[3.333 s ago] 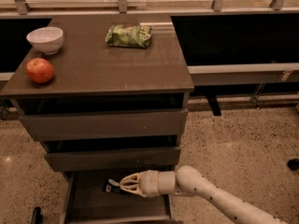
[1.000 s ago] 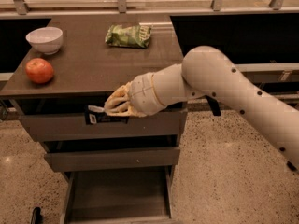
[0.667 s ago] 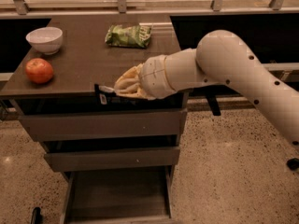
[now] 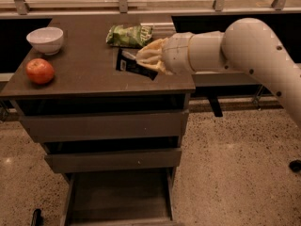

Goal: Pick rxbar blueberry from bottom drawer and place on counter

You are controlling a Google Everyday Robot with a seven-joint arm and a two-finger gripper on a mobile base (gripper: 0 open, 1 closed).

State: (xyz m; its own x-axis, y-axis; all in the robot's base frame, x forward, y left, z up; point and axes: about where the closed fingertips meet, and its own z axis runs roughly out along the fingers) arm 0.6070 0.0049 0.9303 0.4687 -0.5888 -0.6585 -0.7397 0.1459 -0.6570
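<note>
**A:** Up and inward in the last second: the thick white jointed arm (image 4: 249,41) now reaches in over the right edge of the flat dark brown counter (image 4: 84,79). Before, it was level with that counter's front lip.

**B:** And the grey-brown bottom drawer (image 4: 117,197)?

**A:** It is pulled open, well below the counter.

**B:** What about the gripper?

**A:** The pale two-finger gripper (image 4: 141,60) is over the counter's right half. It is clamped on the middle of the small near-black rxbar blueberry (image 4: 129,65). The bar is tilted and one end dips toward the counter. I can't tell whether it touches.

**B:** How should it be set down?

**A:** My judgement is to level the wrist and lower the bar until it lies flat on bare counter. Only then should the fingers part.
</note>
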